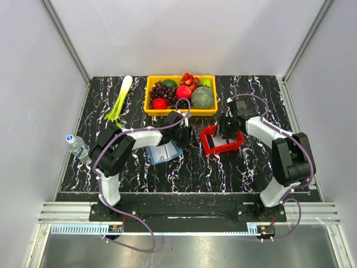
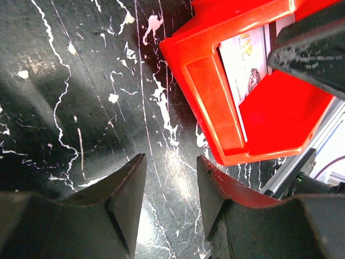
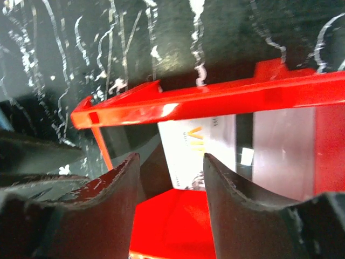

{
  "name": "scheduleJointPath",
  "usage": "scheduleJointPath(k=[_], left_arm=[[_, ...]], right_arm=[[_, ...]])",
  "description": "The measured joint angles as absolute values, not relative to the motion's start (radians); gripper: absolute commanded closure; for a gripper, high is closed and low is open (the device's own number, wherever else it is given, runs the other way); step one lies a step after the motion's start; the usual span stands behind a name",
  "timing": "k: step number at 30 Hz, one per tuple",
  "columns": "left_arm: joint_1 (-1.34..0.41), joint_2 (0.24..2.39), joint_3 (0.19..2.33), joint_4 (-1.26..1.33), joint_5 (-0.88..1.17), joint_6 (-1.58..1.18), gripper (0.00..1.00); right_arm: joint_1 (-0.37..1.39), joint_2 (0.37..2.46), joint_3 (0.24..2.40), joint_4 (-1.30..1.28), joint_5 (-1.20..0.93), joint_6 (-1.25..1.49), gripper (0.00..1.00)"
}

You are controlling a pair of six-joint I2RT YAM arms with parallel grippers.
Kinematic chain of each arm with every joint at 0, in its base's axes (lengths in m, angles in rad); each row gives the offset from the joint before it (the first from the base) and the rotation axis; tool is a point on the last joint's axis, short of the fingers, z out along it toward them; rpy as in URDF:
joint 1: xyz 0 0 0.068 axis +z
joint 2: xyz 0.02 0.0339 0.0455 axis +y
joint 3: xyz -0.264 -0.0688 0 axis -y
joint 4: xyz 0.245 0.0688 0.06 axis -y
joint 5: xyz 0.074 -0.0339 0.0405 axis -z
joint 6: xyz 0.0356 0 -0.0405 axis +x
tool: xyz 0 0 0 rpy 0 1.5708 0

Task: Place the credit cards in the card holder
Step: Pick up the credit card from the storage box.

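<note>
The holder (image 1: 166, 153) lies flat on the worktop (image 1: 251, 167), pale blue face up. It is near the tray (image 3: 226, 97) on its left, and the left arm crosses over part of it. The cards are in the red tray, not in the holder. The right wrist view shows a white card (image 3: 197, 151) with gold lettering against the tray's inner wall and a greyish card (image 3: 280, 143) beside it. A dark strip between them is too unclear to name. The right hand (image 3: 170, 156) hangs over the tray with its fingers parted and dipping inside. The white card shows in the gap beyond the tips, and nothing is clamped between them. Whether a tip touches the card I cannot tell. The left hand (image 2: 171, 159) hovers low over bare worktop just beside the tray's corner. Its fingers are partly spread and hold nothing. From the left wrist view, the white card shows inside the tray under the dark bulk of the right hand. At the far edge stands a yellow basket (image 1: 148, 92) of fruit. A leek (image 1: 120, 100) lies to its left, and a bottle (image 1: 77, 146) stands at the left edge.
</note>
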State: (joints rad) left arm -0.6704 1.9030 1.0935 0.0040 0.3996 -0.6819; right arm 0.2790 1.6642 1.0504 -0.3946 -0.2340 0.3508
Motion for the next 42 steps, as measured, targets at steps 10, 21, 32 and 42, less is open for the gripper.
scheduleJointPath(k=[10,21,32,42], left_arm=[[-0.670,1.941,1.126,0.019,0.425,-0.682,0.53],[-0.670,1.990,1.171,0.027,0.463,-0.682,0.54],[-0.670,1.993,1.171,0.031,0.471,-0.683,0.54],[-0.670,1.993,1.171,0.031,0.476,-0.683,0.54]], right_arm=[[0.278,1.785,1.153,-0.455,-0.108,0.343,0.39],[0.265,1.809,1.103,-0.332,-0.365,0.345,0.54],[0.268,1.810,1.069,-0.297,-0.541,0.376,0.74],[0.263,1.773,1.037,-0.251,-0.601,0.382,0.51]])
